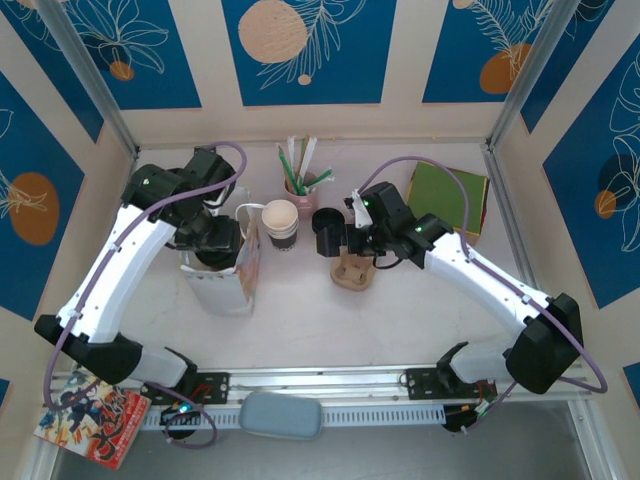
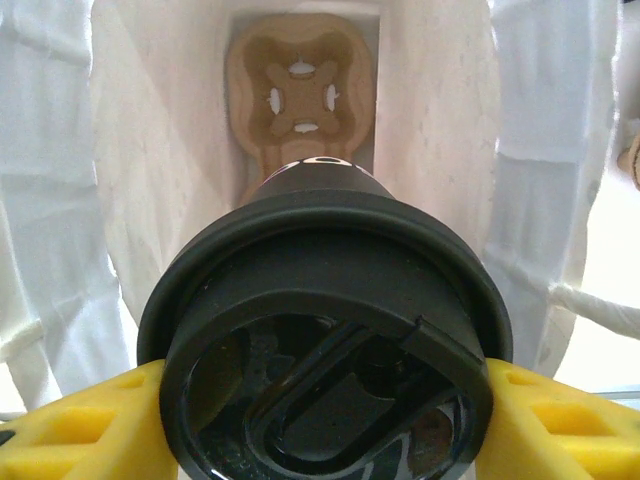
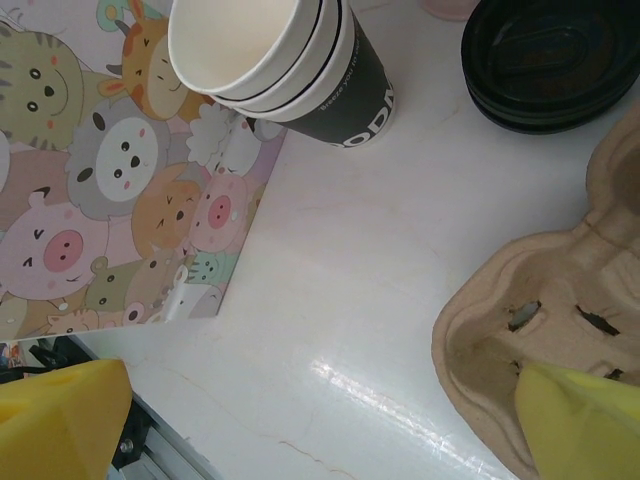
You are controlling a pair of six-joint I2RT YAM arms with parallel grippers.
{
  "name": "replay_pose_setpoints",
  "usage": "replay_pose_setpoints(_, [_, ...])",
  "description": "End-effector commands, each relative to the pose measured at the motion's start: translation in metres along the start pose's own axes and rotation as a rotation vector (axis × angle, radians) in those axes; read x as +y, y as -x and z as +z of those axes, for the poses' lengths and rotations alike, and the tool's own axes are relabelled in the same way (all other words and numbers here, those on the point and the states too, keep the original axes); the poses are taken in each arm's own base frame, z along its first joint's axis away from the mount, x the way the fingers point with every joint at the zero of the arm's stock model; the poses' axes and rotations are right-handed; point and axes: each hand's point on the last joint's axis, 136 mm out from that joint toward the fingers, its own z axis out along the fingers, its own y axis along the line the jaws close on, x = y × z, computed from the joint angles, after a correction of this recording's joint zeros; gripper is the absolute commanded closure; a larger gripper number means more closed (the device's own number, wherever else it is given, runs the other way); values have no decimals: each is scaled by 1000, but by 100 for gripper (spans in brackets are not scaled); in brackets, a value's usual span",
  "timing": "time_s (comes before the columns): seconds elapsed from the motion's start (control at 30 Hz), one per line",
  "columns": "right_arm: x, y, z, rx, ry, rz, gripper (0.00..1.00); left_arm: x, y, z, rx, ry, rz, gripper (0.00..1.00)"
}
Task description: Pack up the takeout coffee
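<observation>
The takeout coffee (image 2: 330,300), a cup with a round black lid, hangs in the mouth of the white paper bag (image 2: 140,170). My left gripper (image 2: 325,420) is shut on it, a yellow finger at each side of the lid. A brown cardboard carrier (image 2: 300,90) lies at the bottom of the bag, straight below the cup. From above, the left gripper (image 1: 215,245) sits over the bag (image 1: 228,285). My right gripper (image 1: 357,238) is open and holds nothing. It hovers over a second cardboard carrier (image 3: 540,340) on the table.
A stack of lidless paper cups (image 1: 280,222) and a pile of loose black lids (image 1: 327,230) stand between the arms. Behind them is a cup of straws (image 1: 300,175). A green pad (image 1: 447,195) lies at the back right. The bag's side carries cartoon animals (image 3: 100,180).
</observation>
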Motion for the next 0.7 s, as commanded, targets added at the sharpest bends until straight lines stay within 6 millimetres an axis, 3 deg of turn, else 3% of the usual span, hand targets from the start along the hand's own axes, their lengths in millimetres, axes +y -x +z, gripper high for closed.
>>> replay_pose_setpoints(0.0, [15, 11, -16, -27, 73, -31, 1, 6, -5, 5, 50, 13, -12, 41])
replay_pose_setpoints(0.27, [15, 22, -5, -14, 82, -13, 1, 10, -3, 11, 52, 14, -31, 41])
replay_pose_setpoints(0.67, [46, 41, 7, 37, 126, -81, 1, 8, -3, 14, 57, -39, -43, 41])
